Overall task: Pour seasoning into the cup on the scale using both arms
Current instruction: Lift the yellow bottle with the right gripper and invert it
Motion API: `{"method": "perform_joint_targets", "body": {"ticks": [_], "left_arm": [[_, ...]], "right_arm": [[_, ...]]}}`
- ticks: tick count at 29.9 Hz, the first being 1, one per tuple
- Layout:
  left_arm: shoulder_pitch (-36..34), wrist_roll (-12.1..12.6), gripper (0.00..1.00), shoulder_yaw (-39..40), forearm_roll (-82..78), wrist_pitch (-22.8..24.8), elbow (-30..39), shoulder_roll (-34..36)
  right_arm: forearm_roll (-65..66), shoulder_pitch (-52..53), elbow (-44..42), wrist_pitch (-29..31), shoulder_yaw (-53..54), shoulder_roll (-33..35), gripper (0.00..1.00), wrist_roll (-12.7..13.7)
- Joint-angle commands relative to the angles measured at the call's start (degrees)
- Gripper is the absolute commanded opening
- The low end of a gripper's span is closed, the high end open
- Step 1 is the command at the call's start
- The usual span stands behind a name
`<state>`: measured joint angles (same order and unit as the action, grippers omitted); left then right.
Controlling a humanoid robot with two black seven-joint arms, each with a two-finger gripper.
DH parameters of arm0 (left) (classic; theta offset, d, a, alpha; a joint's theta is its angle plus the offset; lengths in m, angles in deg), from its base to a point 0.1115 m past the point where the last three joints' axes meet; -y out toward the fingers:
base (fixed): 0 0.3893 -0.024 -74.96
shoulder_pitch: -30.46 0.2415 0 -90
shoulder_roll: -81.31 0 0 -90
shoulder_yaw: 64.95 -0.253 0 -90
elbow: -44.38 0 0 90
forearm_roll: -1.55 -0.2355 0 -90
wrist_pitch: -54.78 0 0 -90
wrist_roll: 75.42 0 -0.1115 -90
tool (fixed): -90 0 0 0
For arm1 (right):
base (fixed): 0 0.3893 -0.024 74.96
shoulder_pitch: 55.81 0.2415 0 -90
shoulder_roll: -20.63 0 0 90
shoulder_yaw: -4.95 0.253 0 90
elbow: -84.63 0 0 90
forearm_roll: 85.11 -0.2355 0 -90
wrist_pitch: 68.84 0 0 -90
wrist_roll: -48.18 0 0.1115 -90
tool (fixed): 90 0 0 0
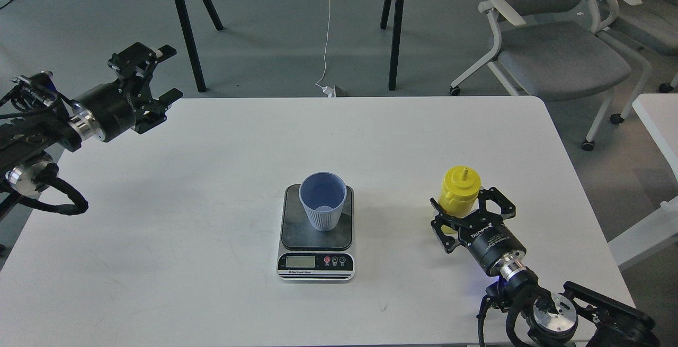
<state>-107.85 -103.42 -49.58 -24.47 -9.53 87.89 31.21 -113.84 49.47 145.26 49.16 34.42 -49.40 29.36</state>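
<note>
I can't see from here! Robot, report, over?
Right gripper closed on seasoning. Left gripper open, empty. Cup on scale. Path clear.

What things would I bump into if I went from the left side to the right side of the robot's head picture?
Left hand → scale with the blue cup on it → yellow seasoning bottle between the right hand's fingers → grey chair.
</note>
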Motion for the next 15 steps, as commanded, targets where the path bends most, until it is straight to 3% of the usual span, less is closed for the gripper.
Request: {"method": "perform_joint_targets", "body": {"ticks": [1, 9, 15], "left_arm": [[0.1, 0.0, 1.00, 0.0, 0.0, 0.1, 0.0, 0.0], [0.1, 0.0, 1.00, 0.0, 0.0, 0.1, 0.1, 0.2], [0.4, 0.0, 1.00, 0.0, 0.1, 0.1, 0.2, 0.2]], "right_arm": [[0.3, 0.4, 0.3, 0.0, 0.1, -0.2, 0.10, 0.1], [0.0, 7.6, 1.2, 0.0, 4.0, 2.9, 0.07, 0.3], [6.9, 25.6, 0.7, 0.0, 2.4, 10.1, 0.08, 0.9]]}}
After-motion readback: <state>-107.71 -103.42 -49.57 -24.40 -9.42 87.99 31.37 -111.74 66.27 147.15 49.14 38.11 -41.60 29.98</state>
